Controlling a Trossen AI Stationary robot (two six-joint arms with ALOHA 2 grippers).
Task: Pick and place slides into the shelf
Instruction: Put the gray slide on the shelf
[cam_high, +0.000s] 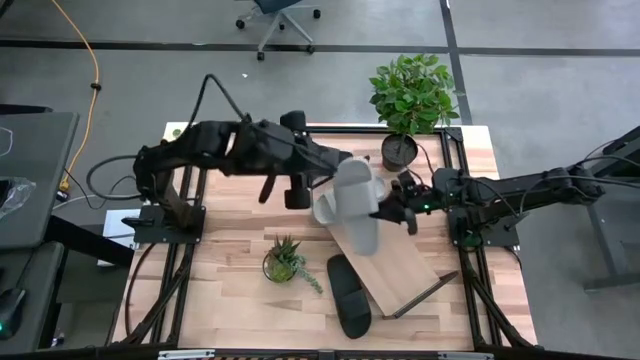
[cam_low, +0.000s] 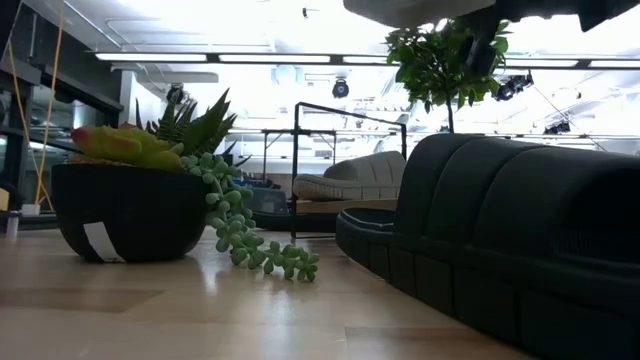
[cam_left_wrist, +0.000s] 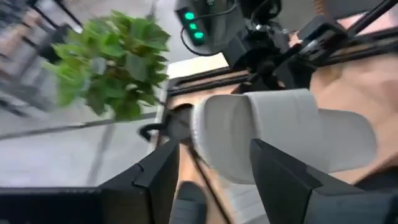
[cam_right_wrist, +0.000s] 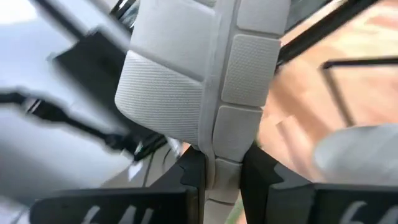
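A light grey slide (cam_high: 355, 205) hangs above the slanted wooden shelf (cam_high: 412, 268), between my two grippers. My right gripper (cam_right_wrist: 216, 165) reaches in from the table's right and is shut on it. My left gripper (cam_left_wrist: 211, 155) comes from the left and is open, its fingers near one end of the slide. A second grey slide (cam_low: 355, 178) rests sole-down on the shelf, partly hidden in the high view (cam_high: 320, 208). One black slide (cam_high: 348, 295) lies on the tabletop at the shelf's near left corner. My right gripper pinches the rim of the grey slide's sole (cam_right_wrist: 214, 146) between its two fingers, coming level from the table's right. The slide is lifted clear above the shelf. My left gripper's open fingers (cam_left_wrist: 273, 168) are near one end of the slide; whether they touch it, I cannot tell.
A succulent in a dark bowl (cam_high: 283, 262) stands left of the black slide. A leafy potted plant (cam_high: 410, 100) stands at the far edge behind the shelf. Black frame rails (cam_high: 470, 270) run along both table sides. Bare wood lies at the near left.
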